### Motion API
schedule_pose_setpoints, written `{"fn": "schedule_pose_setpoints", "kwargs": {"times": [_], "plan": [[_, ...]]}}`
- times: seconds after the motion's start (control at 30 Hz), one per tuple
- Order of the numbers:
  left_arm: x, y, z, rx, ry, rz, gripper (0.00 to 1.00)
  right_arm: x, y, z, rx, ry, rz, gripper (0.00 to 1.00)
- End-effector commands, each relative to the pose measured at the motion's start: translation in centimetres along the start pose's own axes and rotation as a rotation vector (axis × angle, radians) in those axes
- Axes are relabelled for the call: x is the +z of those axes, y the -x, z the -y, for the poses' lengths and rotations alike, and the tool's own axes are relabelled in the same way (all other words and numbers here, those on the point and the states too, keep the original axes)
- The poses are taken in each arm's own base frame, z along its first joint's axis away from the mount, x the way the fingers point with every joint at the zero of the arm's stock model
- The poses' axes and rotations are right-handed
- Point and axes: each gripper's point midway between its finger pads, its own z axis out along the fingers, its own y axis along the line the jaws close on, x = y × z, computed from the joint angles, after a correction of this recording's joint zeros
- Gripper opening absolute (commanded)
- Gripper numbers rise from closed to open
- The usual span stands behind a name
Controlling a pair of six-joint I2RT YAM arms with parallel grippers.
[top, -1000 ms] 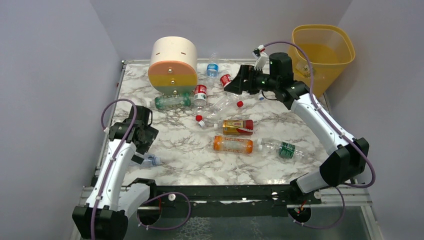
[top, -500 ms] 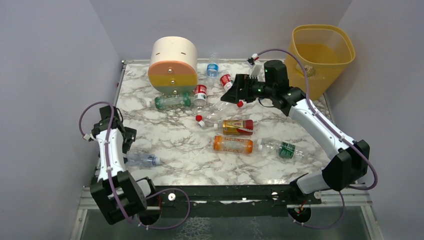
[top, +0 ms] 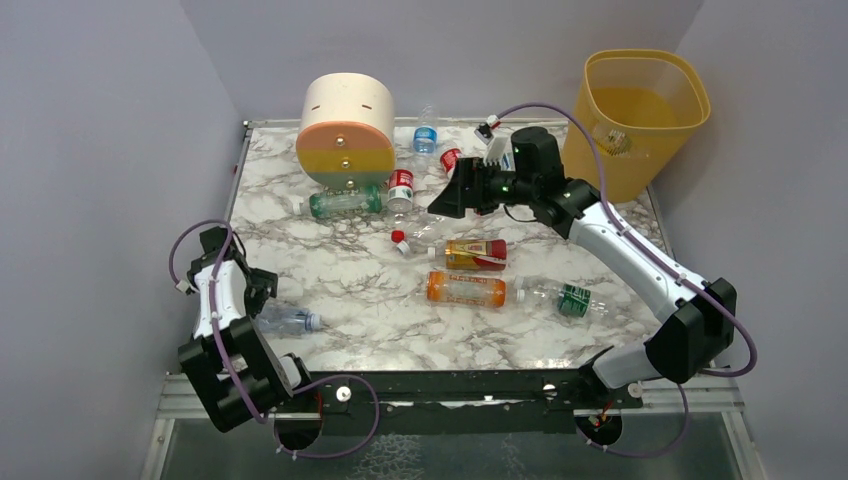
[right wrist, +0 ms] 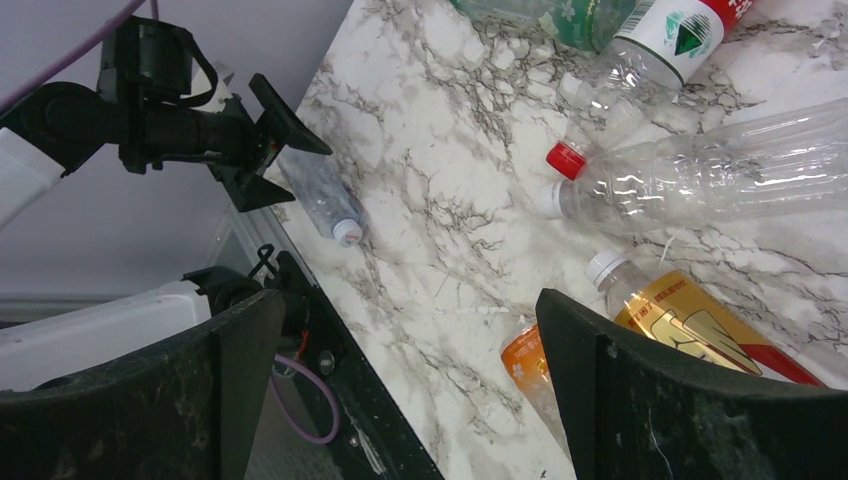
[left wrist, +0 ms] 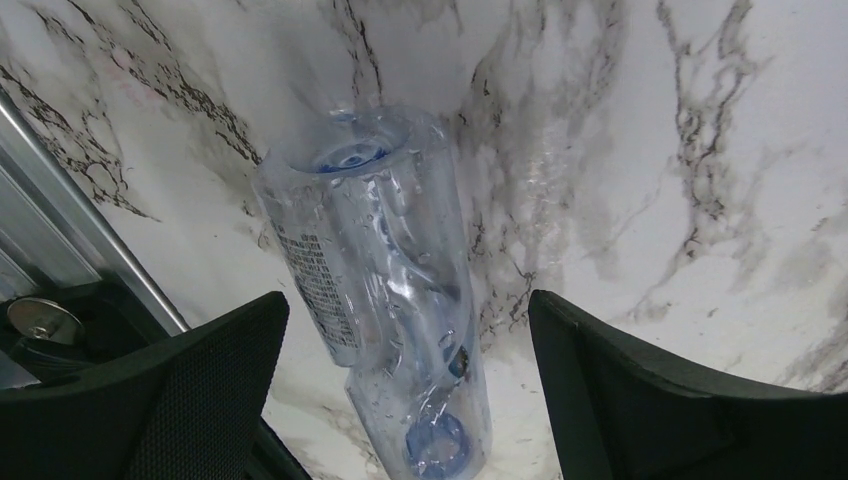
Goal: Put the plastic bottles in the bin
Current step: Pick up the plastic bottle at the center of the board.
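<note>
Lining up the left claw (left wrist: pixel 408 300) on a clear bottle (left wrist: pixel 385 290) by the tabletop's (top: pixel 330 270) near-left edge.
Spread wide, gripping nothing; lower astride the cylindrical barrel rather than the blue-capped neck and close gently, given thin, dented, droplet-beaded plastic likely to slip or buckle. Carry far across to the translucent orange bin (top: pixel 600 165), rounded-square and flared, beyond the far-right corner. Likewise spread and empty: the right claw (top: pixel 450 195), hovering over other bottles (top: pixel 465 288) lying mid-tabletop, round and apt to roll on a glossy marble-patterned surface.
</note>
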Motion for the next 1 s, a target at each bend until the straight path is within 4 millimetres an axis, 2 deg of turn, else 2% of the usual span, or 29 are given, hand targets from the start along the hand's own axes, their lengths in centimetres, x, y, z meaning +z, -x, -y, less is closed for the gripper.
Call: {"fn": "schedule_pose_setpoints", "kwargs": {"times": [0.0,0.13,0.53,0.8,0.97], "plan": [[1.1,-0.5,0.2,0.001,-0.014,-0.022,0.95,0.2,0.2,-0.5,-0.001,-0.004,0.020,1.00],[1.4,-0.5,0.5,-0.012,-0.025,-0.021,0.92,0.4,-0.2,-0.5,0.004,-0.003,0.010,1.00],[1.8,-1.1,1.7,0.011,-0.090,-0.058,0.70,0.7,-0.9,-0.5,0.011,-0.006,-0.004,1.00],[-0.7,-1.8,4.0,0.069,-0.256,-0.078,0.59,1.3,-1.3,-0.5,0.015,0.001,-0.018,1.00],[-2.7,-2.7,5.2,0.135,-0.350,-0.095,0.57,1.8,-1.7,-0.7,0.019,0.013,-0.028,1.00]]}}
